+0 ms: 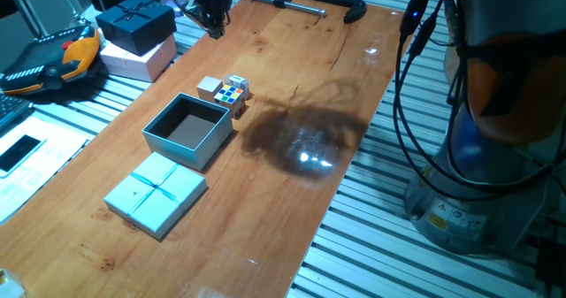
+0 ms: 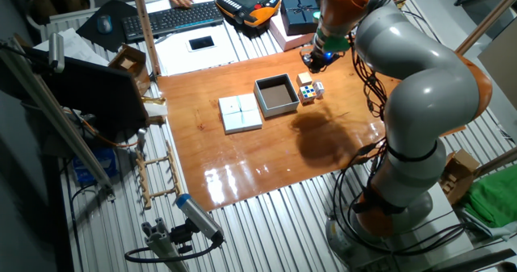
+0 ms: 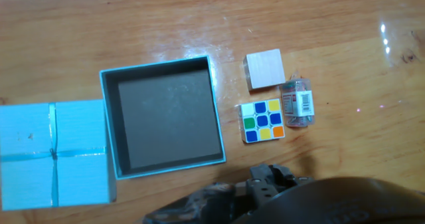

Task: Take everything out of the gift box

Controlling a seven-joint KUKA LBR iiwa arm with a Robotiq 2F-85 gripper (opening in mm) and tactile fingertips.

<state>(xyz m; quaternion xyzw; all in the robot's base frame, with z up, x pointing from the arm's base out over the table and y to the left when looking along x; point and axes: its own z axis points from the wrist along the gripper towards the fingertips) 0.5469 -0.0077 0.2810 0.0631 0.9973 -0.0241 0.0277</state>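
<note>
Nearest in the hand view, the dark gripper (image 3: 269,184) is seen only as a body at the lower edge; its fingers are cropped, so whether it is wide or narrow cannot be told, and nothing is seen held in it. It is raised well above the table (image 1: 292,201), presumably lifted clear after a release.

Beyond it the box (image 3: 166,117) stands open on the wood, its brownish floor bare. The task is therefore judged as good as done. Its lid (image 3: 53,154) lies flat just beside one wall, ribbon cross upward, set aside so that the opening is left free.

On the opposite side three small items are grouped close together outside the box: a puzzle cube (image 3: 262,121), a tan block (image 3: 265,69) and a small clear tube (image 3: 297,103) lying on its side, touching or nearly touching the cube.

The tabletop is of glossy varnished wood, with lamp glare and the arm's shadow on it. Farther off, a clamp (image 1: 305,2) is fixed at the far edge, a navy box (image 1: 135,22) is stacked on a pinkish-white box (image 1: 141,59), and a keyboard (image 2: 170,18) is seen on a desk.
</note>
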